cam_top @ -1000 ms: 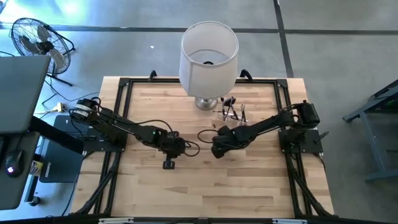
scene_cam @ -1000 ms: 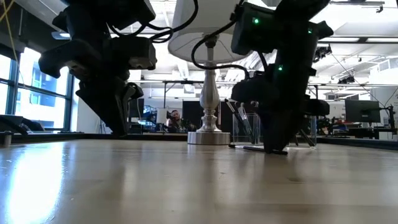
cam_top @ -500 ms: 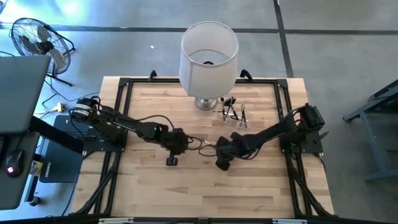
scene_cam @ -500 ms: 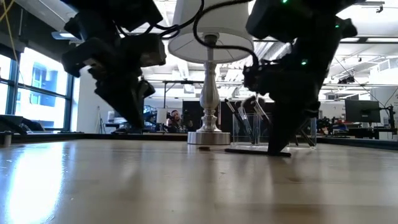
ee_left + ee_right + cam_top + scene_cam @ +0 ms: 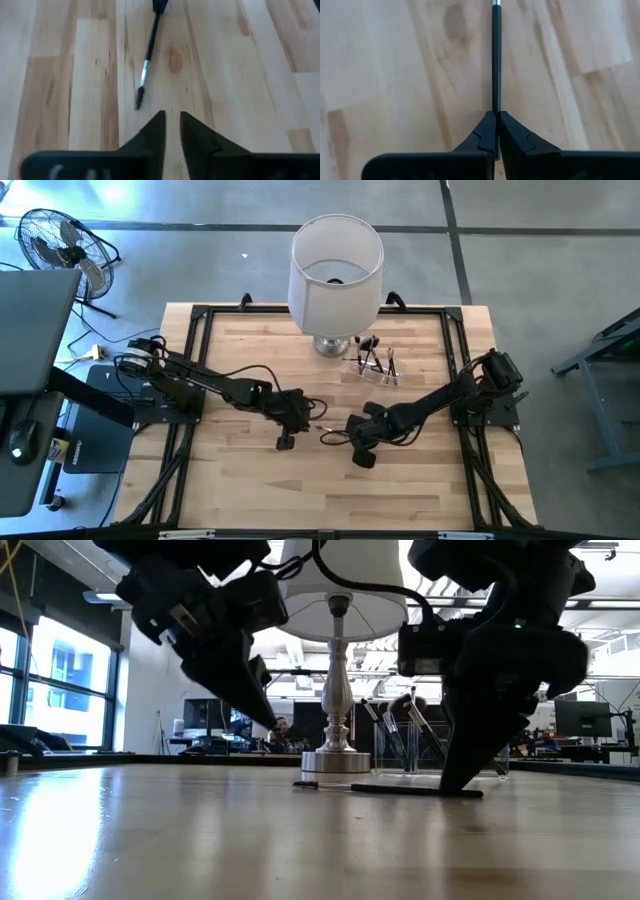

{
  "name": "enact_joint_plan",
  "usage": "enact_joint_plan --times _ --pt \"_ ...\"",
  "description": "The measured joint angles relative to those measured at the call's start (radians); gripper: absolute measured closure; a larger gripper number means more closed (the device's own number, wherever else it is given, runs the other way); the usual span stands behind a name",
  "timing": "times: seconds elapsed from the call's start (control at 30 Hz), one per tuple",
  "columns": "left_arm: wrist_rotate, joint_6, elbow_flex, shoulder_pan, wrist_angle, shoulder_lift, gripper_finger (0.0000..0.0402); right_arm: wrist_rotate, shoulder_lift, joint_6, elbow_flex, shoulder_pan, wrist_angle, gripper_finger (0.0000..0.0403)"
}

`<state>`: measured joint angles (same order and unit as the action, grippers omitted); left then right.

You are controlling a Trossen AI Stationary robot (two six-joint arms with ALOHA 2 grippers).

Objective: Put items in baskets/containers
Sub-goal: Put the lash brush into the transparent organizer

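Observation:
A slim dark brush (image 5: 150, 47) with a silver ferrule and a small spiral head lies flat on the wooden table, mid-table. My right gripper (image 5: 495, 114) is shut on its handle, steeply tipped down (image 5: 455, 783). My left gripper (image 5: 171, 116) hangs just short of the brush's head end, tilted and above the table (image 5: 272, 723), its fingers a little apart with nothing between them. The clear holder (image 5: 375, 365) stands on the table far right of centre, with several brushes leaning upright in it (image 5: 405, 735). My right gripper pinches the brush's dark handle (image 5: 495, 97) between its two fingers, near the handle's free end. The fingers come from above, pointing steeply down, one on each side of the handle. The brush lies flat on the table (image 5: 400, 789).
A big white lampshade on a silver base (image 5: 336, 270) stands at the table's far middle, right beside the holder. Black frame rails (image 5: 195, 370) run along the table's edges. Loose black cables (image 5: 335, 438) loop between the two grippers. Bare wood (image 5: 330, 490) lies toward the near edge.
My right gripper has gone toward the table's near edge and rolled about its own line, and now stands over the brush's handle. My left gripper has shifted toward the table's right and tipped its fingers up from the table.

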<state>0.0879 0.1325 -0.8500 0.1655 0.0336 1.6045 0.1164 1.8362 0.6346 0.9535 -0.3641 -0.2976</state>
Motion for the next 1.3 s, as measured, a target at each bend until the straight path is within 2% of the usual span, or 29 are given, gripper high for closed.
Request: enact_joint_plan --times 0.17,0.27,0.5,0.77,0.9,1.13,1.3 --pt "-0.003 0.029 -0.002 0.018 -0.086 0.052 0.0291 -0.027 0.001 -0.049 -0.001 0.0 0.035 0.0398" --pt "-0.035 0.026 0.0 0.038 -0.083 0.096 0.0269 -0.034 0.001 -0.078 -0.001 0.0 0.048 0.0397" --pt "-0.121 -0.001 -0.068 0.052 -0.096 0.204 0.0264 -0.036 0.001 -0.1 -0.001 -0.001 0.059 0.0397" --pt "-0.148 -0.042 -0.167 0.053 0.048 0.29 0.0263 -0.022 0.002 -0.093 0.0 -0.001 0.062 0.04" --pt "-0.156 -0.08 -0.199 0.058 0.118 0.321 0.0282 -0.019 0.002 -0.093 0.0 -0.001 0.064 0.0391" --pt "-0.154 -0.101 -0.219 0.059 0.204 0.327 0.0389 0.018 0.002 -0.051 0.0 -0.001 0.064 0.0386" --pt "-0.16 -0.098 -0.218 0.059 0.205 0.327 0.0396 0.022 -0.002 -0.047 0.0 -0.001 0.064 0.0387"
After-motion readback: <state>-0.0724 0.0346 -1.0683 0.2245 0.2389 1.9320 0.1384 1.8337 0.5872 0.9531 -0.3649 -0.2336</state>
